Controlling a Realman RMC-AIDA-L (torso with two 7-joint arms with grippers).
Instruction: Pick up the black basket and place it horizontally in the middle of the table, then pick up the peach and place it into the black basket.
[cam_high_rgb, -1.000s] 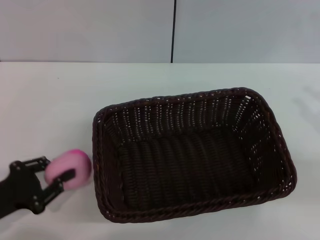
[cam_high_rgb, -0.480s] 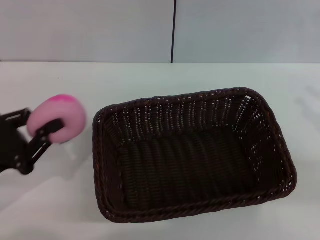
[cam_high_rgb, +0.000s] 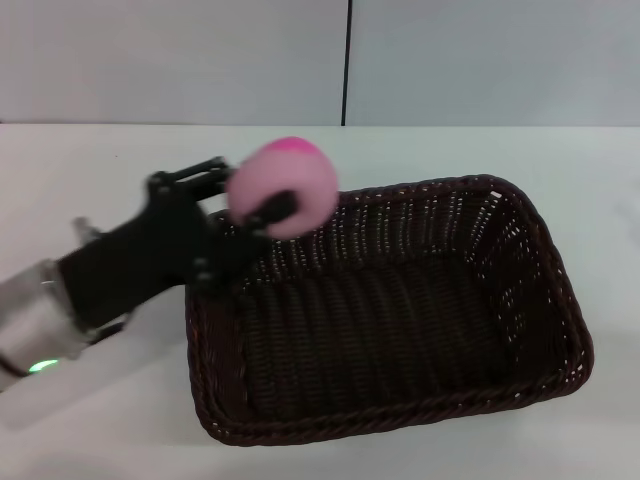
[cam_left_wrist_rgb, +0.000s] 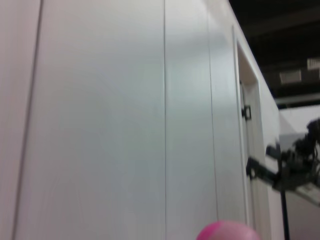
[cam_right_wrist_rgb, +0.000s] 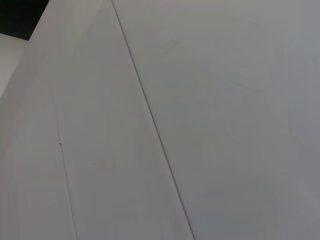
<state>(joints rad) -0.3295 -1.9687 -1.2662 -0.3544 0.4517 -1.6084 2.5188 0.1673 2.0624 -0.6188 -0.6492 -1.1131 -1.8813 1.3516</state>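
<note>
The black basket (cam_high_rgb: 400, 310) lies lengthwise across the middle of the white table (cam_high_rgb: 90, 180), open side up and with nothing inside. My left gripper (cam_high_rgb: 262, 197) is shut on the peach (cam_high_rgb: 285, 185), a pale pink ball with a magenta tip. It holds the peach in the air above the basket's far left corner. A magenta sliver of the peach (cam_left_wrist_rgb: 227, 231) also shows in the left wrist view. My right gripper shows at the right edge of the left wrist view.
A grey wall with a dark vertical seam (cam_high_rgb: 347, 60) stands behind the table. White tabletop runs all around the basket. The right wrist view shows only wall panels (cam_right_wrist_rgb: 200, 100).
My left gripper has lifted the peach from the table left of the basket. It carried the peach up and to the right, over the basket's far left corner.
</note>
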